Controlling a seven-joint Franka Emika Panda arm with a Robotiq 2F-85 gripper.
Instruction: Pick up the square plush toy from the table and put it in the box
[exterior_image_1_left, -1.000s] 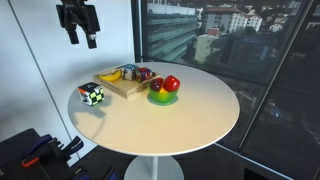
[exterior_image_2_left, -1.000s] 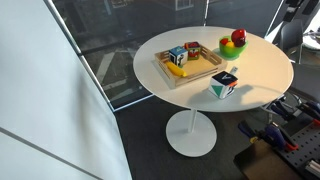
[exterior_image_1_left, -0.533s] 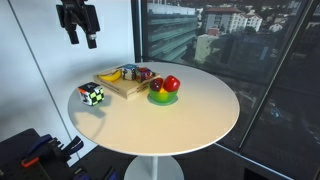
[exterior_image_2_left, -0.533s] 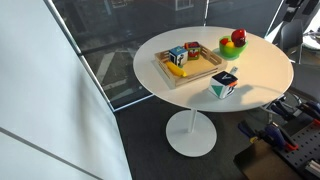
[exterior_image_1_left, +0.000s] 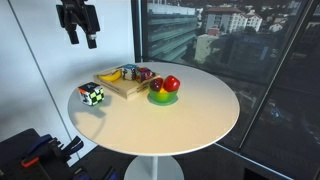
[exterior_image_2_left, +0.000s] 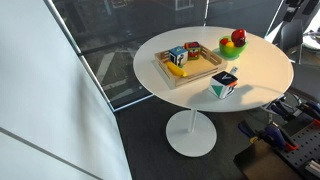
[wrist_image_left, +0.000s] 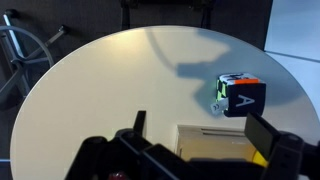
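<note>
Hovering spread wide, the gripper (exterior_image_1_left: 80, 42) is facing the square plush toy (exterior_image_1_left: 92, 95), likely light, squashy, best pinched across opposite faces.

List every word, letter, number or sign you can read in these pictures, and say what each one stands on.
"A": on the dark face of the square plush toy, in the wrist view.
The small blocks in the box: any marks are too small to read in both exterior views.
No other text can be read.
</note>
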